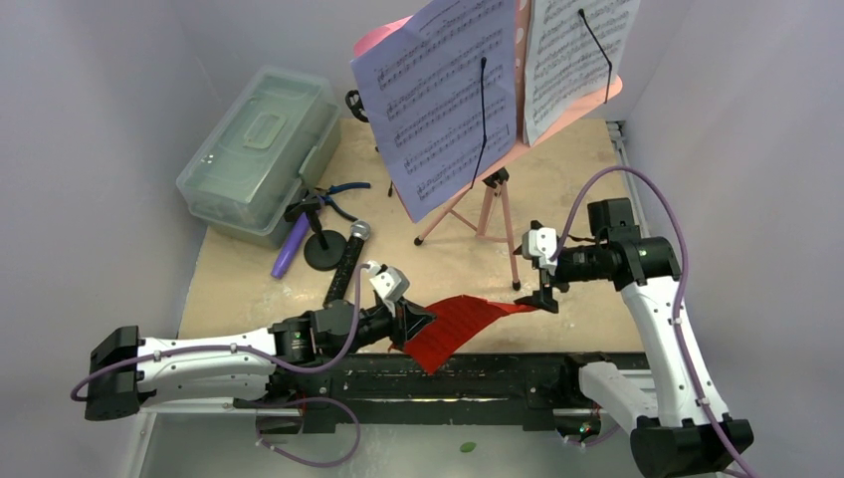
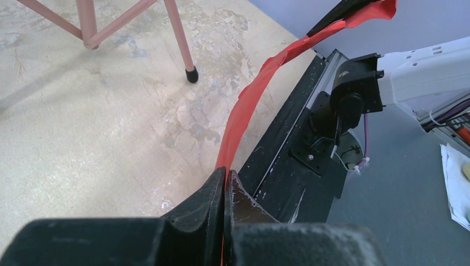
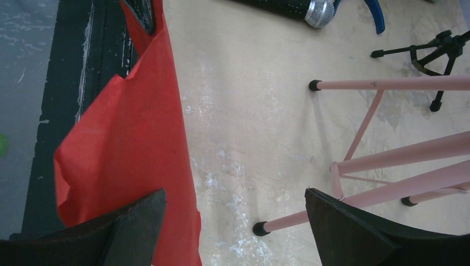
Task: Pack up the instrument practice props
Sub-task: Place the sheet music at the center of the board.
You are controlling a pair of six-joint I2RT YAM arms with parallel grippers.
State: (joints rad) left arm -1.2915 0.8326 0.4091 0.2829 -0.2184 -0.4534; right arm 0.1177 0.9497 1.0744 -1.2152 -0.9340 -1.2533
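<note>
Sheet of red music paper (image 1: 453, 329), held off the table above its near edge, just in front of the black base rail (image 1: 478, 383). The left gripper (image 1: 423, 321) is clamped on the sheet's left edge, and the left wrist view shows the two jaws pressed together with the red paper (image 2: 249, 94) rising from between them in a curve. The right gripper (image 1: 532, 292) stands with jaws spread wide and grasps nothing. In the right wrist view the sheet (image 3: 133, 138) hangs beside one finger (image 3: 133, 227); whether they touch cannot be told. Behind, the pink music rack (image 1: 488, 209) stands upright on its tripod legs, carrying a lilac page (image 1: 438, 100) and a white page (image 1: 577, 60) side by side. To its left lie a purple microphone (image 1: 291, 247) and a black-silver microphone (image 1: 348, 261), with a round-based black mic stand (image 1: 318, 224) between them. A clear greenish case (image 1: 259, 149) sits closed at the far left, with blue-handled pliers (image 1: 343, 191) just beside it.
</note>
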